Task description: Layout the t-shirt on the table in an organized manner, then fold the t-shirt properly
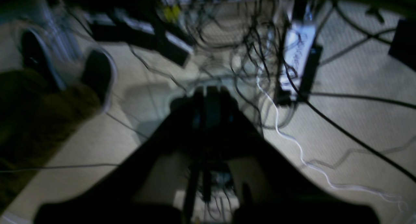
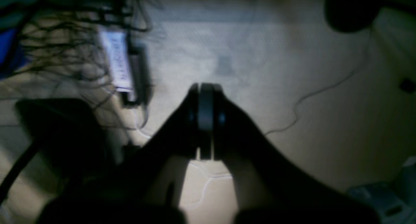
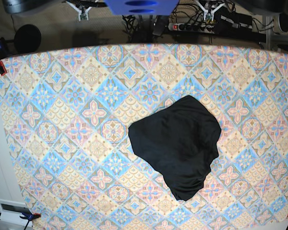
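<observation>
t-shirt: the black t-shirt (image 3: 178,145) lies bunched in an uneven heap on the table (image 3: 62,120), a little right of centre in the base view; no sleeves or neckline can be made out, and one lobe of fabric tapers toward the near edge.
table: a pastel cloth of blue, pink and cream diamond medallions covers the surface, which spreads wide on every side of the garment.
left gripper: in the left wrist view the left gripper (image 1: 208,99) hangs over pale floor, its dark fingers pressed together at the tips with nothing between them; the picture is blurred.
right gripper: in the right wrist view the right gripper (image 2: 205,102) likewise points at the floor, fingers drawn together and holding nothing; also blurred.
arms: neither arm shows over the table in the base view.
floor, left wrist view: a tangle of black cables (image 1: 260,52) runs around a white power strip (image 1: 297,60), with a white cable (image 1: 302,155) snaking across the pale floor.
floor, right wrist view: a blurred white power strip (image 2: 117,60) sits among dark cables at upper left.
beyond the table: a black power strip (image 3: 194,26) lies at the top of the base view.
</observation>
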